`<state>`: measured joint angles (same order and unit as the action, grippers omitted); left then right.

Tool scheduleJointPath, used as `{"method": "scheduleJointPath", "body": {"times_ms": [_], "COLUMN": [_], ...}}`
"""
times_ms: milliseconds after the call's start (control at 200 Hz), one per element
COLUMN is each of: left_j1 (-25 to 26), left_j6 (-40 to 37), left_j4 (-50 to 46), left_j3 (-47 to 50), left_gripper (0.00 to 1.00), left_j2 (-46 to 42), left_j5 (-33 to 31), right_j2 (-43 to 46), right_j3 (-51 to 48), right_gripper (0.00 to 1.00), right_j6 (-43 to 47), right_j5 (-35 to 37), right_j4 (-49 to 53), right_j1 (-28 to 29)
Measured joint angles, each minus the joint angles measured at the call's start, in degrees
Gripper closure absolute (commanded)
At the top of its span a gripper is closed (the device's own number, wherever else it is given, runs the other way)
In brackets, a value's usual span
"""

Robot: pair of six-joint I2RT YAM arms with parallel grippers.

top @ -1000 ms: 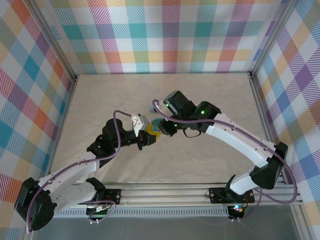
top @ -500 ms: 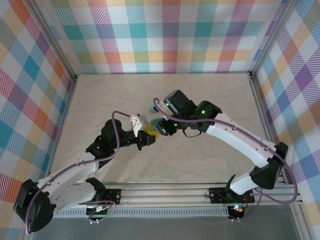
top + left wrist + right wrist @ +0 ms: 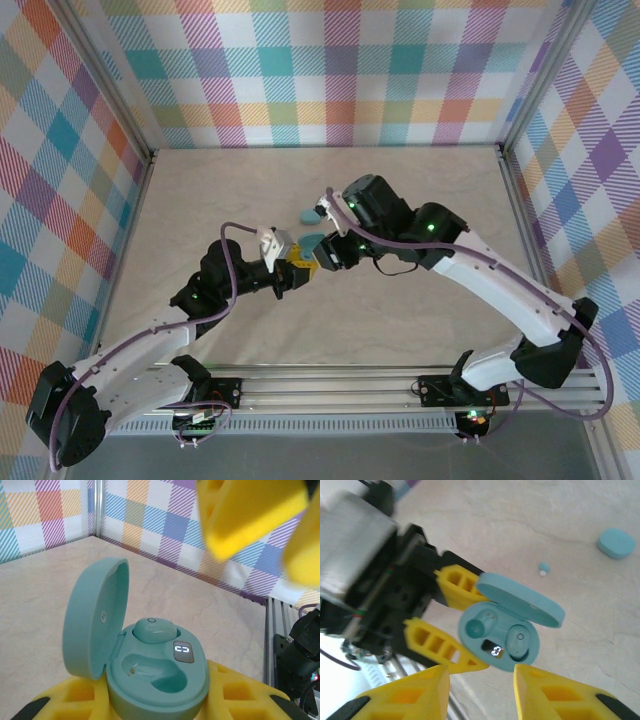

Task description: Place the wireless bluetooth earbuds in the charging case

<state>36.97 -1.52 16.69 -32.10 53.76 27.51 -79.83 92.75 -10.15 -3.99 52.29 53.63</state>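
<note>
My left gripper (image 3: pixel 157 700) is shut on the base of the teal charging case (image 3: pixel 160 675), gripping it between its yellow fingers (image 3: pixel 240 695). The lid (image 3: pixel 95 620) stands open. One earbud (image 3: pixel 155 630) sits in the far slot beside the lit display, and the near slot is empty. In the right wrist view the same case (image 3: pixel 500 635) holds that earbud (image 3: pixel 519 641). My right gripper (image 3: pixel 481 680) hovers just off the case, open, with nothing between its fingers. A loose earbud (image 3: pixel 544 569) lies on the table beyond. From above, the case (image 3: pixel 313 243) sits between both grippers.
A second, closed light blue case (image 3: pixel 616 542) lies on the marble table, also visible from above (image 3: pixel 305 214) just behind the grippers. Plaid walls enclose the table on three sides. The right gripper's yellow fingers (image 3: pixel 250 515) hang above the held case.
The right gripper's jaws have widened and the right arm has risen a little, still close to the case. The left arm holds the case in the same place.
</note>
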Motion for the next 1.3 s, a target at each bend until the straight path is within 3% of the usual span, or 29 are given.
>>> {"method": "scheduleJointPath", "body": {"times_ms": [280,545,650,1065,1300], "left_j1": [0.00,0.00,0.00,0.00,0.00], "left_j6": [0.90,2.19,2.34,2.29,2.29], "left_j4": [-2.73,-10.86,-13.88,-24.68,-26.75], "left_j3": [0.85,0.74,0.35,-4.59,-4.61], "left_gripper": [1.00,1.00,1.00,1.00,1.00], "left_j2": [-5.44,-12.28,-14.80,-18.99,-19.78], "left_j5": [-1.73,-3.08,-3.19,-4.26,-4.26], "right_j2": [0.94,1.88,0.46,-25.40,-40.59], "right_j3": [2.75,1.44,0.72,0.11,10.91], "right_gripper": [0.57,0.56,0.56,0.65,0.70], "right_j6": [-3.37,-10.93,-12.02,-14.47,-11.52], "right_j5": [-6.08,-10.97,-10.88,-12.37,-14.95], "right_j4": [-2.89,-5.97,-6.80,-12.02,-12.81], "right_j1": [-2.86,-17.73,-20.70,-18.14,-13.92]}}
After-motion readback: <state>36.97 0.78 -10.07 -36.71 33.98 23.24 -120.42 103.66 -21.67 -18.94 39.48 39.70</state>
